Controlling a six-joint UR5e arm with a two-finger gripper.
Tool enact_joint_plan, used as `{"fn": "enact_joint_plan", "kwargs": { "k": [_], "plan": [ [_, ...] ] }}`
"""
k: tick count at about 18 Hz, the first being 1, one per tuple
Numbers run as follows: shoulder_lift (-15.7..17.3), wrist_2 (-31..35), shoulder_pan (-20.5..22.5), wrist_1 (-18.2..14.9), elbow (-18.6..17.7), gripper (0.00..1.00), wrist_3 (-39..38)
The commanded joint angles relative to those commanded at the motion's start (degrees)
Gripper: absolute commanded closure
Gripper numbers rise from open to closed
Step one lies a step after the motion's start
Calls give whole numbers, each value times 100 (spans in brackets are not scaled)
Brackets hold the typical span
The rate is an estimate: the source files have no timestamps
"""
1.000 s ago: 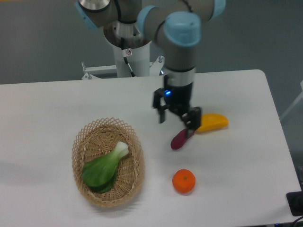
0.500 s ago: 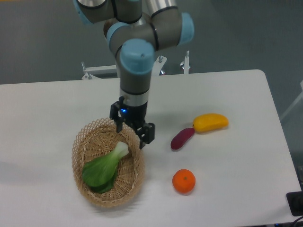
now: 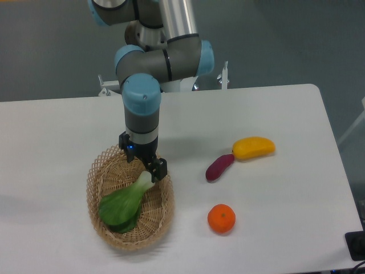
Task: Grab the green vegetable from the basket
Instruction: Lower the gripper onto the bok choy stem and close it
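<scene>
Tool (image 3: 144,164), fingers apart, poised over the pale stem end of the bok choy (image 3: 125,203), which lies inside the wicker basket (image 3: 165,208) on the tabletop (image 3: 274,228). To the side: purple eggplant (image 3: 219,167), yellow mango-like piece (image 3: 254,147), orange (image 3: 221,218).

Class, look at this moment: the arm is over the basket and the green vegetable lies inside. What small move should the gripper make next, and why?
Probably a short descent, then closing. The gripper is open and sits over the pale stem end of the green vegetable, which lies untouched in the basket. The fingers do not yet appear to bracket the stem, so lowering slightly before closing looks like the sensible step.
</scene>
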Motion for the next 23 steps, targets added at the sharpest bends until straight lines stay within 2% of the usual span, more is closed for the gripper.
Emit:
{"fn": "enact_joint_plan", "kwargs": {
  "k": [12,17,20,22,23],
  "plan": [
    [-360,18,-44,35,123,0,53],
    [-404,18,-44,35,123,1,53],
    [-413,158,-79,61,132,35,18],
    [-404,167,-97,70,149,50,18],
    [-404,167,-97,79,150,54,18]
  ]
}}
